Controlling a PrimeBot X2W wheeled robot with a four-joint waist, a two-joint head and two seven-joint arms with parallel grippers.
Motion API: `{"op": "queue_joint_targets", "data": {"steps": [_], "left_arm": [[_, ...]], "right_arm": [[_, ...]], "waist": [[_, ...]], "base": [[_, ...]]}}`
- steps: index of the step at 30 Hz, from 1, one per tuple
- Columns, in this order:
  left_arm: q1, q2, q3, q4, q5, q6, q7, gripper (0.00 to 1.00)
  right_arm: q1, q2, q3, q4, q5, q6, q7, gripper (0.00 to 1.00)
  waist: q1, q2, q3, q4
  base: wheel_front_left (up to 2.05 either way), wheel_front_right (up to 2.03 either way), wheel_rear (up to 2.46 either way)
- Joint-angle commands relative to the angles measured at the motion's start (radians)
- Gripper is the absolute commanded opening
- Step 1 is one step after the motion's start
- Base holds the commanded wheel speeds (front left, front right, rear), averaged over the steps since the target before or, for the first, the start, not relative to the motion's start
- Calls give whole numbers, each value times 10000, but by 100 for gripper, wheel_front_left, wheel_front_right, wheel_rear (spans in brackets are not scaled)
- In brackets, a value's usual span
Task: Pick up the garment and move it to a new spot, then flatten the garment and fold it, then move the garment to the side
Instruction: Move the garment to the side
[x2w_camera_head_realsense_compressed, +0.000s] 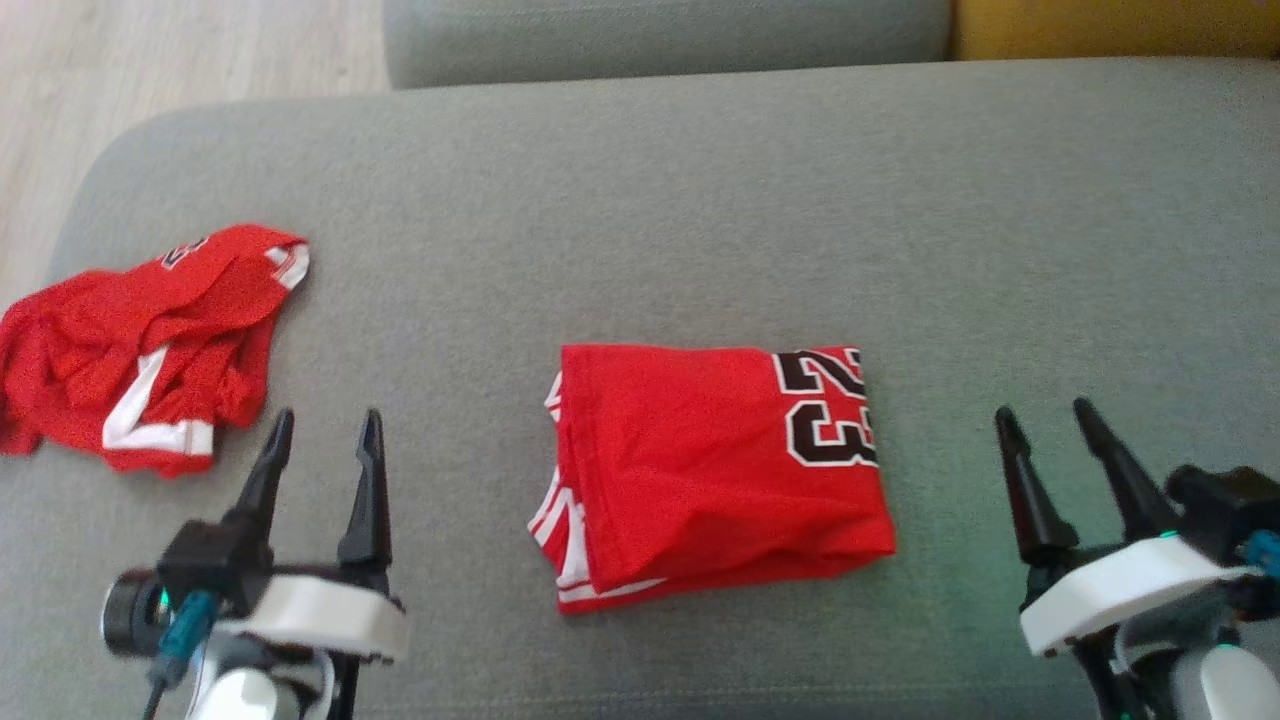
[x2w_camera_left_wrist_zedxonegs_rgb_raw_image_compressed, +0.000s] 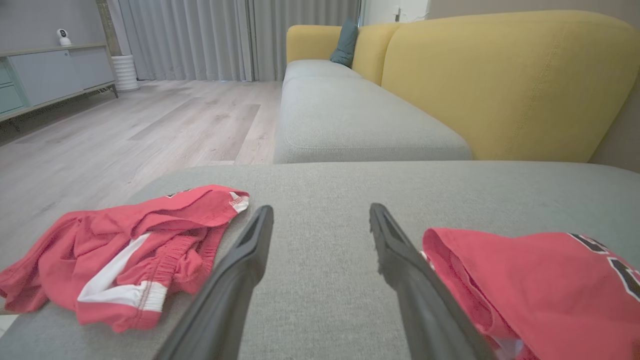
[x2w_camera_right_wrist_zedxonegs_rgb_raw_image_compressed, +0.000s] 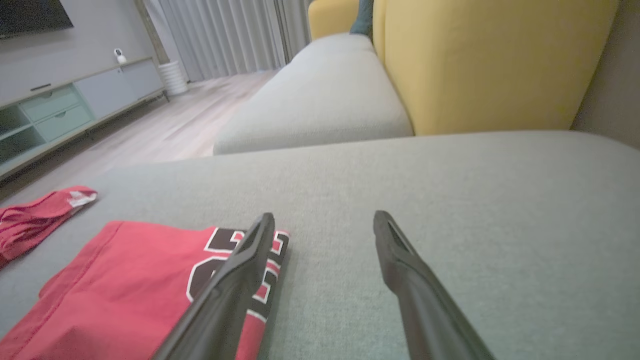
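A red garment (x2w_camera_head_realsense_compressed: 715, 470) with a black "23" lies folded into a neat rectangle in the middle of the grey cushion (x2w_camera_head_realsense_compressed: 700, 200); it also shows in the left wrist view (x2w_camera_left_wrist_zedxonegs_rgb_raw_image_compressed: 530, 285) and the right wrist view (x2w_camera_right_wrist_zedxonegs_rgb_raw_image_compressed: 130, 285). My left gripper (x2w_camera_head_realsense_compressed: 325, 425) stands open to its left, fingers apart with nothing between them (x2w_camera_left_wrist_zedxonegs_rgb_raw_image_compressed: 320, 215). My right gripper (x2w_camera_head_realsense_compressed: 1045, 415) stands open to the right of the garment, also empty (x2w_camera_right_wrist_zedxonegs_rgb_raw_image_compressed: 325, 220). Neither touches the cloth.
A second red garment (x2w_camera_head_realsense_compressed: 140, 350) with white trim lies crumpled at the cushion's left edge (x2w_camera_left_wrist_zedxonegs_rgb_raw_image_compressed: 125, 255). Beyond it are wooden floor (x2w_camera_head_realsense_compressed: 150, 60), another grey seat (x2w_camera_left_wrist_zedxonegs_rgb_raw_image_compressed: 350, 115) and a yellow backrest (x2w_camera_left_wrist_zedxonegs_rgb_raw_image_compressed: 500, 80).
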Motion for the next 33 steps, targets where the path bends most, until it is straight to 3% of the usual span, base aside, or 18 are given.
{"op": "queue_joint_targets", "data": {"steps": [1,12,18,20,21,28,33], "left_arm": [[-700,93,324,-383,48,-3,-100,100],[-1976,-451,79,-292,450,-373,-216,100],[-2169,-808,348,-414,674,-604,-221,100],[-2184,-917,438,-460,777,-695,-221,100],[-2186,-963,487,-480,829,-740,-222,100],[-2112,-1161,886,-551,1149,-1021,-222,100],[-2042,-1182,1105,-662,1390,-1177,-223,100]], "right_arm": [[-318,-221,261,-208,60,-9,60,100],[-1219,-264,802,1640,622,-9,725,100],[-1438,-336,956,2226,977,-9,1791,100],[-1463,-379,980,2252,1085,-9,2056,7],[-1479,-398,984,2219,1126,-9,2084,0],[-1534,-552,1091,1645,1174,-9,2014,0],[-1729,-827,1403,1038,993,-9,1961,0]], "waist": [[0,0,254,264],[0,0,1335,1559],[0,0,1597,1917],[0,0,1637,1973],[0,0,1651,1988],[0,0,1679,1766],[0,0,1673,1023]], "base": [[0,0,0],[0,0,0],[0,0,0],[0,0,0],[0,0,0],[0,0,0],[0,0,0]]}}
